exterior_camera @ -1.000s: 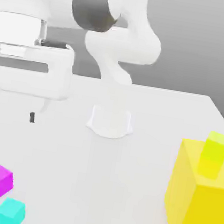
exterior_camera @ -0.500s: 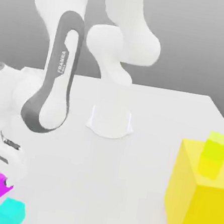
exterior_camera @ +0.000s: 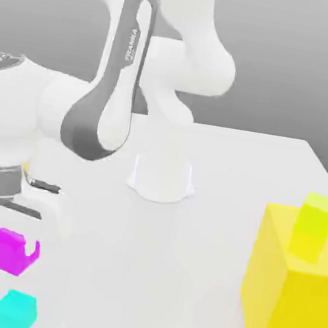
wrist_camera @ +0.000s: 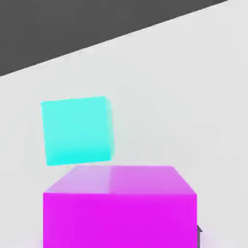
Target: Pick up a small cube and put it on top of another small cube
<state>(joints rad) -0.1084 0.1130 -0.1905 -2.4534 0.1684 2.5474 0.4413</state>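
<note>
Between the fingers of the gripper (exterior_camera: 13, 251) the magenta cube (exterior_camera: 10, 251) is sitting, clamped: the jaws are standing closed on its sides, and one pale finger (exterior_camera: 32, 252) is covering part of the cube on the exterior view's right. In the hand view the magenta cube (wrist_camera: 118, 208) is lying directly in front of the camera, its top face level and square to the hand. It appears to be hanging slightly clear of the white table (exterior_camera: 213, 204), though contact with the surface cannot be ruled out.

The relation governing the coming move is the offset to the cyan cube (exterior_camera: 14, 310). In the exterior view it is lying just below the held cube, slightly toward that view's right, close by but not touching. In the hand view the cyan cube (wrist_camera: 76, 130) is resting flat on the table beyond the magenta one, its sides turned a little against the held cube's.

Judgement: the grasp is complete; the carry is calling for a short lift, a small sideways shift until the held cube is standing above the cyan one, then a straight descent. Neither cube has a long axis.
</note>
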